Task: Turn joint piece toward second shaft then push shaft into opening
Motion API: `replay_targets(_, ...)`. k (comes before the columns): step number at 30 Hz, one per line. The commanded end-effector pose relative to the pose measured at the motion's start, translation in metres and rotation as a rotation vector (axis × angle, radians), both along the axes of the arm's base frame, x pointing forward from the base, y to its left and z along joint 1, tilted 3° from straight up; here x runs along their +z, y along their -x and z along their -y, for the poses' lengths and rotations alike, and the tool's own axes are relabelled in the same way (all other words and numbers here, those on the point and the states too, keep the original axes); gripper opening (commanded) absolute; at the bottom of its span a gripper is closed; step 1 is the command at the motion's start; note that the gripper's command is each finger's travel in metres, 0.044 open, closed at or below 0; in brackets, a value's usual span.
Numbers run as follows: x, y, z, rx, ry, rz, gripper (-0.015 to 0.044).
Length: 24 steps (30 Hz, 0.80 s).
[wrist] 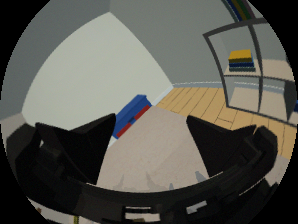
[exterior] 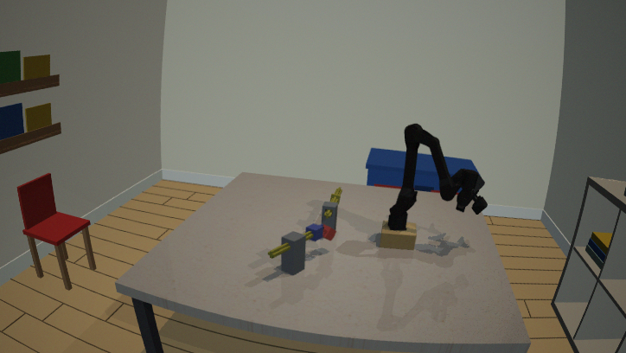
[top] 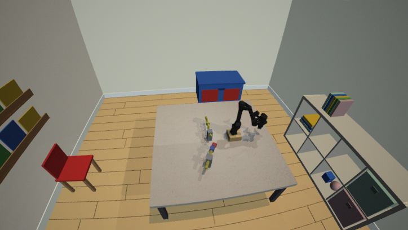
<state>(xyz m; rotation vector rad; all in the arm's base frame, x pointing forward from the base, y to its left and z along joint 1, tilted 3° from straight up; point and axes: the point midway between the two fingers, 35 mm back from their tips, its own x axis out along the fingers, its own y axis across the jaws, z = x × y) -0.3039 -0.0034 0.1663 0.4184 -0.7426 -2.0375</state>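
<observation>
We found the pincer (exterior: 470, 206) spread wide with nothing between its fingers, hanging above the counter (exterior: 219, 267) on the far side of the arm's tan base block (exterior: 398, 239), well apart from the mechanism. We judged the wide spread suited what comes first, since the fingers have to straddle the joint piece before closing on it.

The joint piece (exterior: 322, 231), blue with a red part beside it, sat on the end of the yellow shaft (exterior: 280, 250) carried by the near grey block (exterior: 292, 253). The second shaft (exterior: 335, 194) ran through the far grey block (exterior: 328, 215), and the two met at an angle just by the joint piece. From these views we could not tell which way the opening faced.

The wrist view showed only both dark fingers, the counter, a blue cabinet (wrist: 129, 116) and a shelf unit (wrist: 220, 63), so we judged the turning step not yet begun.
</observation>
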Motion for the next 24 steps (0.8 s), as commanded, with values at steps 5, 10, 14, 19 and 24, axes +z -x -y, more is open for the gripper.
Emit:
replay_targets(5, 0.005, 0.016, -0.054, -0.235, -0.005, 0.038, 0.0440)
replay_targets(10, 0.003, 0.020, -0.095, -0.391, 0.014, 0.095, 0.0440)
replay_targets(14, 0.001, 0.018, -0.129, -0.518, 0.037, 0.147, 0.0440)
replay_targets(19, -0.005, 0.017, -0.154, -0.622, 0.080, 0.216, 0.0440)
replay_targets(24, -0.008, 0.008, -0.184, -0.736, 0.103, 0.261, 0.0440)
